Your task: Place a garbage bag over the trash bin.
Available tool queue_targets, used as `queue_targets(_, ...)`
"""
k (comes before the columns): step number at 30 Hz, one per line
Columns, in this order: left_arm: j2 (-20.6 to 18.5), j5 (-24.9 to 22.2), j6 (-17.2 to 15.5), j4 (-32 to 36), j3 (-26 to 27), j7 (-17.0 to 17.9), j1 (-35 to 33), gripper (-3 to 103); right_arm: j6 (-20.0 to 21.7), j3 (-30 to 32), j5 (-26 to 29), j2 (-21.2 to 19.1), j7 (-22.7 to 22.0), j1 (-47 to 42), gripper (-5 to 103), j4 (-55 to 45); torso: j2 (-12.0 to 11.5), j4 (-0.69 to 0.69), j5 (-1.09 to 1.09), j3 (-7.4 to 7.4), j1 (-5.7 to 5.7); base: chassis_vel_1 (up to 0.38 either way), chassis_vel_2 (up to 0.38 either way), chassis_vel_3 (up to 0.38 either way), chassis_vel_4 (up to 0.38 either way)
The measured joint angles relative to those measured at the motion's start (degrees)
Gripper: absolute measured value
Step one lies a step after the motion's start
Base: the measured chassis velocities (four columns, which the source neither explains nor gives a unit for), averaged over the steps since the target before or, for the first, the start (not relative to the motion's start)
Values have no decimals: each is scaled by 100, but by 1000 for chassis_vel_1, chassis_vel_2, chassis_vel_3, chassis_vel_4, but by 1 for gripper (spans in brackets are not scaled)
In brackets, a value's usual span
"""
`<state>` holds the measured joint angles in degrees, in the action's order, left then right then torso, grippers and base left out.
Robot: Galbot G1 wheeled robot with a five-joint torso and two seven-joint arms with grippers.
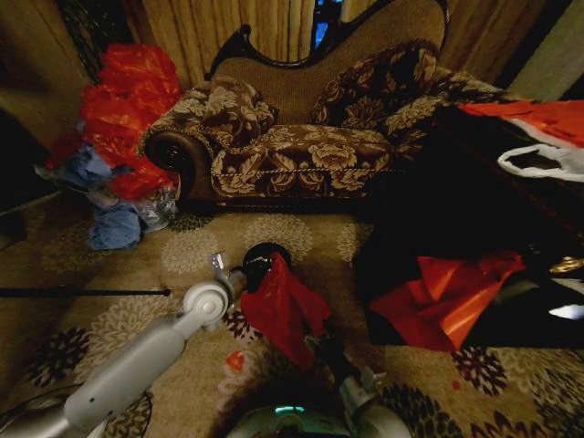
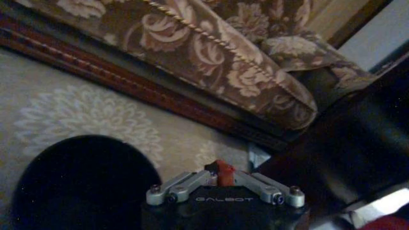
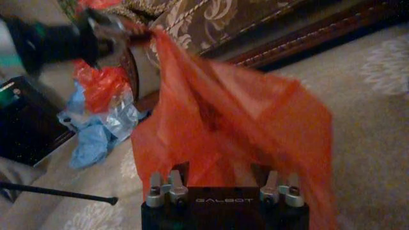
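The red garbage bag [image 1: 281,306] hangs stretched between my two grippers just in front of the black trash bin [image 1: 270,255]. My left gripper [image 1: 248,276] is shut on the bag's upper edge, right beside the bin's mouth. In the left wrist view a red scrap of the bag [image 2: 223,173] sits pinched in the left gripper [image 2: 221,168], with the bin [image 2: 83,184] close below it. My right gripper [image 1: 321,345] is at the bag's lower end. In the right wrist view the right gripper [image 3: 221,167] stands open, and the bag [image 3: 223,120] drapes over and between its fingers.
A floral sofa [image 1: 301,137] stands behind the bin. A pile of red and blue bags [image 1: 123,137] is at the left. A dark low table [image 1: 474,228] at the right carries a flat red plastic heap [image 1: 447,297]. A thin black rod [image 1: 82,292] lies on the carpet.
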<state>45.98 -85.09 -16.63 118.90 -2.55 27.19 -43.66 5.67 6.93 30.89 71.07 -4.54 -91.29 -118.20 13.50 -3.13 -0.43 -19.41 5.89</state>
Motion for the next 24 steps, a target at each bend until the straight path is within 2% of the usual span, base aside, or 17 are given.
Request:
queue_targets(2, -37, -97, -10, 109, 58, 8, 4, 0, -1, 4, 5, 11, 38, 132, 59, 133, 0, 0, 0, 0, 0, 0, 0, 0, 0)
queue_targets(5, -254, -491, -76, 534, 268, 53, 5, 0, -5, 100, 151, -16, 78, 586, 51, 474, 0, 2, 2, 0, 0, 0, 0, 0, 0)
queue_targets(6, -400, -633, -102, 711, 410, 38, -28, 0, 61, 186, 415, -83, 56, 822, 46, 532, 0, 2, 3, 0, 0, 0, 0, 0, 0)
queue_targets(8, -469, -681, -131, 781, 474, 10, -47, 0, 119, 229, 562, -124, 39, 913, 43, 529, 0, 3, 4, 0, 0, 0, 0, 0, 0)
queue_targets(9, -558, -719, -158, 849, 549, -26, -72, 0, 253, 297, 863, -221, -10, 1055, 39, 475, 0, 3, 2, 0, 0, 0, 0, 0, 0)
queue_targets(10, -558, -719, -158, 849, 549, -26, -72, 0, 253, 297, 863, -221, -10, 1055, 39, 475, 0, 3, 2, 0, 0, 0, 0, 0, 0)
queue_targets(12, -669, -744, -172, 955, 645, -99, -110, 0, 450, 302, 1418, -417, -142, 1347, 31, 363, 0, 2, 0, 0, 0, 0, 0, 0, 0)
queue_targets(13, -669, -744, -172, 955, 645, -99, -110, 0, 450, 302, 1418, -417, -142, 1347, 31, 363, 0, 2, 0, 0, 0, 0, 0, 0, 0)
queue_targets(16, -677, -753, -150, 1091, 651, -145, -66, 0, 536, 10, 1729, -527, -346, 1794, 19, 365, 0, 2, 1, 0, 0, 0, 0, 0, 0)
queue_targets(18, -673, -754, -143, 1102, 637, -158, -40, 0, 559, -78, 1813, -534, -406, 1869, 19, 353, 0, 2, 2, 0, 0, 0, 0, 0, 0)
queue_targets(21, -635, -763, -120, 1000, 527, -288, 190, 0, 688, -611, 2248, -512, -708, 2430, 7, 300, 0, 2, 2, 1, -1, 0, 0, 0, 0)
queue_targets(24, -563, -807, -118, 812, 409, -329, 405, 0, 683, -893, 2191, -400, -805, 2865, 2, 509, 0, 3, 1, 0, 0, 0, 0, 0, 0)
